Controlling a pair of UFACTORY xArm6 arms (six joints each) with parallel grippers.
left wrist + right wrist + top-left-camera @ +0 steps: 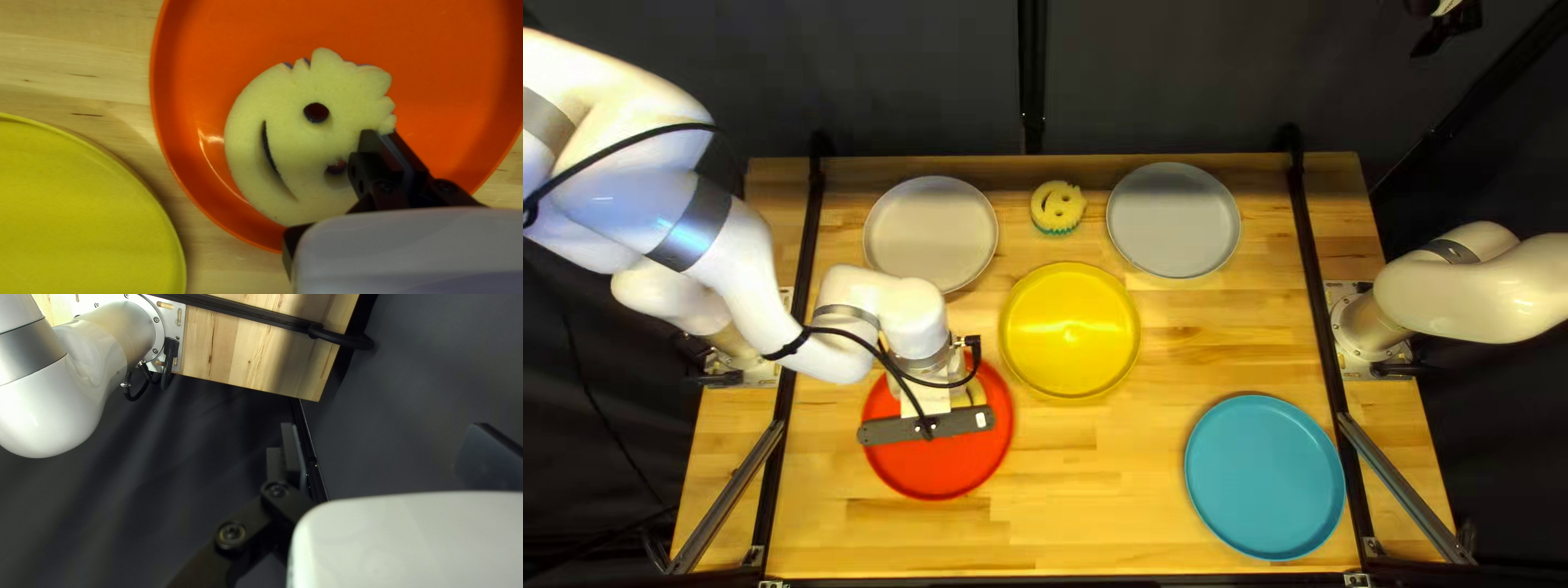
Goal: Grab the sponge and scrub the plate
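Wrist [913, 316] down over the red plate [899, 463], reaching in from the left edge of the table [1111, 457] with the left arm [730, 240], arching it high at the side and bending it steeply toward the wood. Pinching the sponge [283, 103] by its rim with the left gripper [926, 401], bringing both fingers close together beside one cut-out eye. Showing the sponge face up over the red plate, toward the yellow plate [1071, 332] side; not showing how hard it is pressing down.

Folding the right arm [1470, 289] outward past the table's right edge, aiming the right gripper [1441, 33] beyond the far right corner, spreading its fingers well apart and gripping nothing.

Working between the left rail [795, 338] and the yellow plate, with little room on either side. Crossing the near rim of the white plate [931, 223] in the top left view. Having broad wood to move over between the red plate and the blue plate [1263, 479]. Seeing a second sponge [1058, 205] near the far edge, between the white plate and the gray plate [1174, 221].
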